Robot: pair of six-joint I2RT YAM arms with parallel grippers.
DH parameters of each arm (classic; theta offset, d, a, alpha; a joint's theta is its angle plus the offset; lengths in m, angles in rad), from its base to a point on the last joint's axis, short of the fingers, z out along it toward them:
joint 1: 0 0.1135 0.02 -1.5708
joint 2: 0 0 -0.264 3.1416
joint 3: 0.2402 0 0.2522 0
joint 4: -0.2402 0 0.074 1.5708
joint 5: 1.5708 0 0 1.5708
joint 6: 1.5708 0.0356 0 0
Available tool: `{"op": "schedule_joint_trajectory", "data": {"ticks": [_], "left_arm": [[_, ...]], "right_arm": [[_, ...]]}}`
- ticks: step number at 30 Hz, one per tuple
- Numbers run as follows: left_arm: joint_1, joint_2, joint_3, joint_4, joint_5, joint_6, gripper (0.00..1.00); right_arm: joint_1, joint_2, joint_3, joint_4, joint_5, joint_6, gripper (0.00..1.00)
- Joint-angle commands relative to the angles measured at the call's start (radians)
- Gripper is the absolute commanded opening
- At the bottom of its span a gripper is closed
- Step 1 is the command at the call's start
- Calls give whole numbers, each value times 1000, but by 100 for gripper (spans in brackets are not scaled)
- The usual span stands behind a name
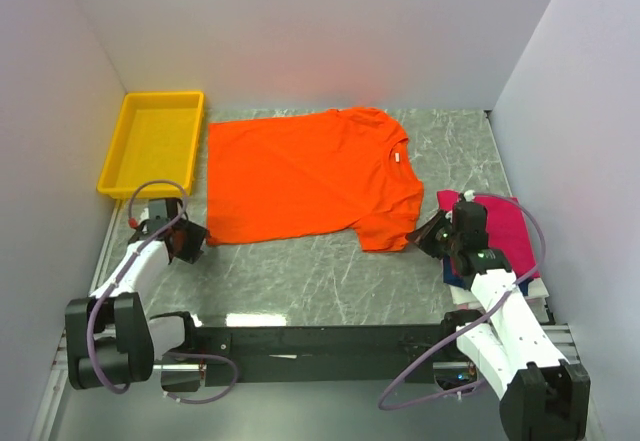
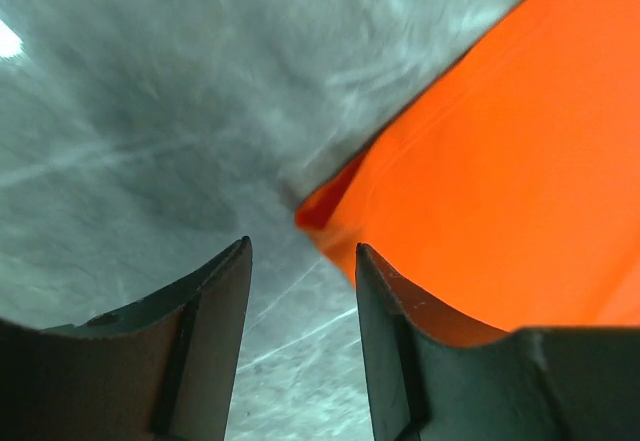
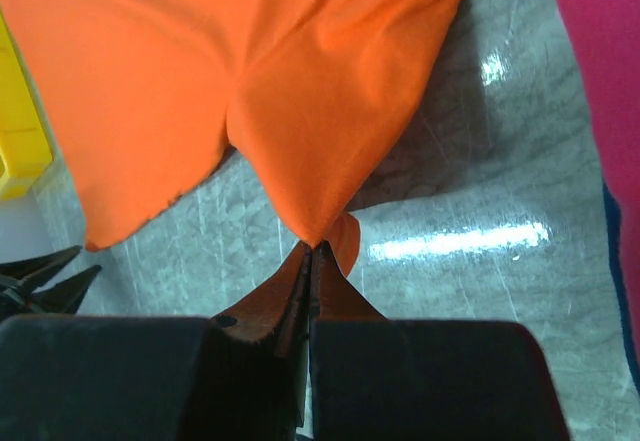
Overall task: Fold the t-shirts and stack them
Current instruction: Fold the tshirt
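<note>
The bright orange t-shirt lies spread flat on the grey marbled table, collar to the right. My right gripper is shut on the tip of the shirt's near sleeve and lifts it slightly; in the right wrist view the gripper pinches the cloth point. My left gripper is open and empty just left of the shirt's near hem corner; the left wrist view shows the gripper close to the shirt's edge. A folded magenta-pink shirt lies on navy and white ones at the right.
A yellow plastic tray stands at the back left, also seen in the right wrist view. White walls close in the table on three sides. The black rail with the arm bases runs along the near edge.
</note>
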Motion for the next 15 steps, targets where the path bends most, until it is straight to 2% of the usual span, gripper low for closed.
{"op": "schedule_joint_trajectory", "data": {"ticks": [1, 5, 10, 11, 13, 14, 15], "left_arm": [[-66, 24, -9, 24, -55, -45, 51], [-108, 49, -7, 52, -67, -77, 50], [-112, 112, 7, 70, -81, -66, 38], [-114, 119, 13, 72, -86, -60, 29], [-114, 138, 19, 72, -93, -48, 19], [-112, 141, 27, 69, -95, -43, 8], [-112, 142, 28, 60, -99, -40, 1]], "right_arm": [[-3, 8, 54, 16, 19, -24, 0], [-3, 14, 53, 21, 22, -27, 0], [-3, 13, 54, 10, 33, -33, 0], [-3, 10, 56, 4, 37, -35, 0], [-3, -5, 59, -8, 45, -41, 0], [-3, -12, 60, -25, 48, -42, 0], [-3, -28, 59, -30, 49, -44, 0]]}}
